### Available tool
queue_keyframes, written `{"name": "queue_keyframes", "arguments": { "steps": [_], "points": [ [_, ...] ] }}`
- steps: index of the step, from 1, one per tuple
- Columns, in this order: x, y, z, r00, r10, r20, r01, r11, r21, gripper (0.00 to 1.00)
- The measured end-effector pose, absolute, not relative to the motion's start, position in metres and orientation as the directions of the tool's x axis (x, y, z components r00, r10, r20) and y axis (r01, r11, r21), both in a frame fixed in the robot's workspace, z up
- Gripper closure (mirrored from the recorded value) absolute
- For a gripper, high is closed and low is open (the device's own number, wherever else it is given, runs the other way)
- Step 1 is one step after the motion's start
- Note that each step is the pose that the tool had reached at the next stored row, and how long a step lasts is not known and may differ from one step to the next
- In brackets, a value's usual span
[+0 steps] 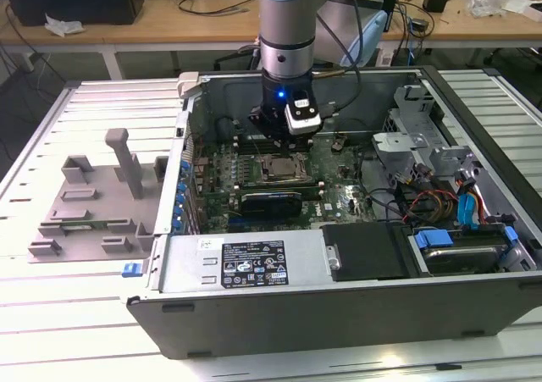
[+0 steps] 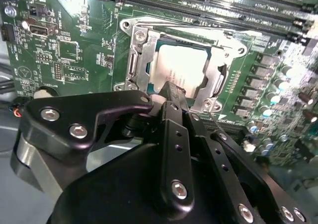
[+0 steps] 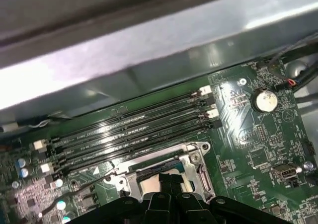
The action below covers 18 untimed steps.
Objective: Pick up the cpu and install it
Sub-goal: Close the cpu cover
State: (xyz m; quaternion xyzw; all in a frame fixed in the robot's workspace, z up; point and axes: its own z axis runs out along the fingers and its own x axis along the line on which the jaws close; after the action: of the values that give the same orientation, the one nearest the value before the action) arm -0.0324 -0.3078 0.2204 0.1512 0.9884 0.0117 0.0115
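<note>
Second wrist view: closed, empty pincer hovers over cpu seated in socket.

The exterior view looks steeply down from high up into the open computer case on the table. It stands far enough off to take in the whole case, with the arm entering at twelve o'clock and the grey tray at nine o'clock. Both wrist views sit close over the motherboard, looking past the gripper. The first wrist view tilts outward to the case wall. All three views share the socket and memory slots.
</note>
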Motion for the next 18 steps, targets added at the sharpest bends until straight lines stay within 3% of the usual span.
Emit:
{"name": "queue_keyframes", "arguments": {
  "steps": [12,18],
  "points": [
    [-0.0342,-0.3138,0.2188,-0.998,0.058,-0.019,0.058,0.998,0.026,0.89],
    [-0.036,-0.3145,0.2187,-1.0,0.025,-0.019,0.025,1.0,-0.004,0.89]
  ]
}}
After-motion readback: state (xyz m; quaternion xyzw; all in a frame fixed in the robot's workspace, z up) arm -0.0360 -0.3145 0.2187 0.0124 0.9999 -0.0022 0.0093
